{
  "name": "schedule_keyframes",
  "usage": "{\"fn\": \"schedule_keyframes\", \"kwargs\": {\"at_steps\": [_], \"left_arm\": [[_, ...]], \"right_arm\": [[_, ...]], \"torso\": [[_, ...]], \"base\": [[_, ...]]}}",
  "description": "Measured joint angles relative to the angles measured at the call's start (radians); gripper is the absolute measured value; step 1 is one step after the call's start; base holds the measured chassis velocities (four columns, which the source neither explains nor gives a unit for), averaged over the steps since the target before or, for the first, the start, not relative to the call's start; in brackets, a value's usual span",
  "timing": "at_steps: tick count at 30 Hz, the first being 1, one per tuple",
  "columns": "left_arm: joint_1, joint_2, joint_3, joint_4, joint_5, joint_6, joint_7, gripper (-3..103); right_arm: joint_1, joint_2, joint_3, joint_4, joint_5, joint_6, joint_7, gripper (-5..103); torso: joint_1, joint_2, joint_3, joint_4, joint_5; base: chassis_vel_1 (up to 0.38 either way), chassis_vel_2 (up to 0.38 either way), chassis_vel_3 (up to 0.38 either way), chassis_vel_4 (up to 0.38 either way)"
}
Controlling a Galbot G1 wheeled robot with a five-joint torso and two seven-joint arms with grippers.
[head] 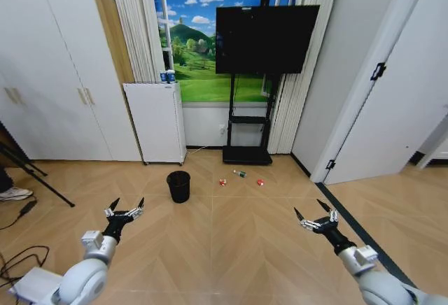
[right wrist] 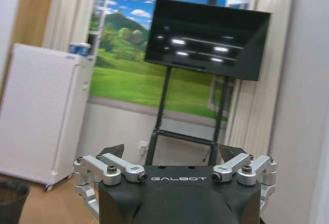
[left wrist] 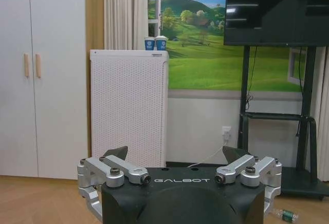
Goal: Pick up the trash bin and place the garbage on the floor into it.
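Your left gripper [head: 127, 208] hung wide open and empty, low on your left; the right gripper [head: 316, 215] matched it opposite. The trash bin [head: 178, 186] stood ahead and slightly right of the left one, clearly the nearer arm: upright, black, mesh-sided, mouth up. Beyond it lay the garbage: red wrapper [head: 222, 182], bottle [head: 240, 174], red wrapper [head: 260, 182]
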Motion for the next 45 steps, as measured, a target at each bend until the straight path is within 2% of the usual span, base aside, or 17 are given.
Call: {"fn": "schedule_keyframes", "kwargs": {"at_steps": [1, 3, 5, 7, 10, 11, 12, 13, 21, 23, 26, 28, 30, 31, 34, 38, 45], "left_arm": [[-0.061, 0.005, 0.034, -0.035, -0.03, 0.053, -0.049, 100], [-0.094, 0.007, 0.051, -0.053, -0.044, 0.079, -0.071, 100], [-0.114, -0.005, 0.057, -0.043, -0.046, 0.078, -0.066, 100], [-0.116, -0.04, 0.066, -0.003, -0.032, 0.071, -0.051, 100], [-0.117, -0.051, 0.071, 0.01, -0.016, 0.062, -0.045, 100], [-0.119, -0.064, 0.076, 0.021, -0.006, 0.057, -0.043, 100], [-0.12, -0.095, 0.078, 0.041, 0.0, 0.049, -0.039, 100], [-0.12, -0.105, 0.078, 0.049, 0.007, 0.044, -0.037, 100], [-0.096, -0.142, 0.078, 0.084, 0.056, 0.013, -0.014, 100], [-0.096, -0.147, 0.075, 0.095, 0.058, 0.002, -0.01, 100], [-0.098, -0.147, 0.07, 0.106, 0.062, -0.005, -0.004, 100], [-0.097, -0.146, 0.062, 0.119, 0.068, -0.016, 0.012, 100], [-0.094, -0.145, 0.056, 0.127, 0.069, -0.022, 0.023, 100], [-0.091, -0.145, 0.05, 0.133, 0.07, -0.029, 0.035, 100], [-0.087, -0.146, 0.04, 0.157, 0.075, -0.051, 0.065, 100], [-0.088, -0.152, 0.032, 0.214, 0.083, -0.079, 0.099, 100], [-0.077, -0.172, 0.013, 0.329, 0.125, -0.121, 0.152, 100]], "right_arm": [[0.052, 0.037, -0.014, 0.032, 0.009, -0.051, 0.047, 100], [0.084, 0.06, -0.022, 0.052, 0.014, -0.082, 0.077, 100], [0.12, 0.087, -0.032, 0.074, 0.02, -0.118, 0.11, 100], [0.202, 0.146, -0.053, 0.124, 0.032, -0.198, 0.186, 100], [0.248, 0.178, -0.065, 0.153, 0.039, -0.242, 0.226, 100], [0.298, 0.215, -0.078, 0.184, 0.048, -0.293, 0.273, 100], [0.398, 0.286, -0.104, 0.247, 0.063, -0.391, 0.365, 100], [0.409, 0.295, -0.107, 0.254, 0.065, -0.404, 0.377, 100], [0.409, 0.3, -0.11, 0.254, 0.059, -0.411, 0.383, 100], [0.332, 0.296, -0.115, 0.183, -0.005, -0.373, 0.351, 100], [0.252, 0.29, -0.12, 0.112, -0.067, -0.333, 0.314, 100], [0.217, 0.289, -0.116, 0.07, -0.099, -0.305, 0.292, 100], [0.199, 0.288, -0.114, 0.039, -0.112, -0.289, 0.28, 100], [0.19, 0.286, -0.112, 0.023, -0.12, -0.276, 0.268, 100], [0.181, 0.276, -0.114, -0.005, -0.136, -0.252, 0.238, 100], [0.172, 0.273, -0.122, -0.056, -0.166, -0.211, 0.2, 100], [0.177, 0.289, -0.119, -0.162, -0.181, -0.183, 0.187, 100]], "torso": [[0.0, 0.0, 0.0, 0.0002, -0.0002], [0.0, 0.0, 0.0, 0.0, 0.0], [0.0, 0.0, 0.0, -0.0003, 0.0013], [0.0, 0.0, 0.0, 0.0006, -0.0017], [0.0, 0.0, 0.0, 0.001, -0.001], [0.0, 0.0, 0.0, 0.0009, 0.0007], [0.0, 0.0, 0.0, 0.0008, -0.0003], [0.0, 0.0, 0.0, 0.0009, 0.0001], [0.0, 0.0, 0.0, 0.0007, -0.0006], [0.0, 0.0, 0.0, 0.0011, -0.0003], [0.0, 0.0, 0.0, -0.0009, 0.0013], [0.0, 0.0, 0.0, 0.0004, -0.0011], [0.0, 0.0, 0.0, -0.0003, 0.0003], [0.0, 0.0, 0.0, 0.0009, 0.0009], [0.0, 0.0, 0.0, 0.0009, -0.0011], [0.0, 0.0, 0.0, 0.0007, 0.0006], [0.0, 0.0, 0.0, 0.0008, -0.0001]], "base": [[0.0, 0.0, 0.0, 0.0], [0.0, 0.0, 0.0, 0.0], [0.0, 0.0, 0.0, 0.0], [0.0, 0.0, 0.0, 0.0], [0.0, 0.0, 0.0, 0.0], [0.0, 0.0, 0.0, 0.0], [0.0, 0.0, 0.0, 0.0], [0.0, 0.0, 0.0, 0.0], [0.0, 0.0, 0.0, 0.0], [0.0, 0.0, 0.0, 0.0], [0.0, 0.0, 0.0, 0.0], [0.0, 0.0, 0.0, 0.0], [0.0, 0.0, 0.0, 0.0], [0.0, 0.0, 0.0, 0.0], [0.0, 0.0, 0.0, 0.0], [0.0, 0.0, 0.0, 0.0], [0.0, 0.0, 0.0, 0.0]]}}
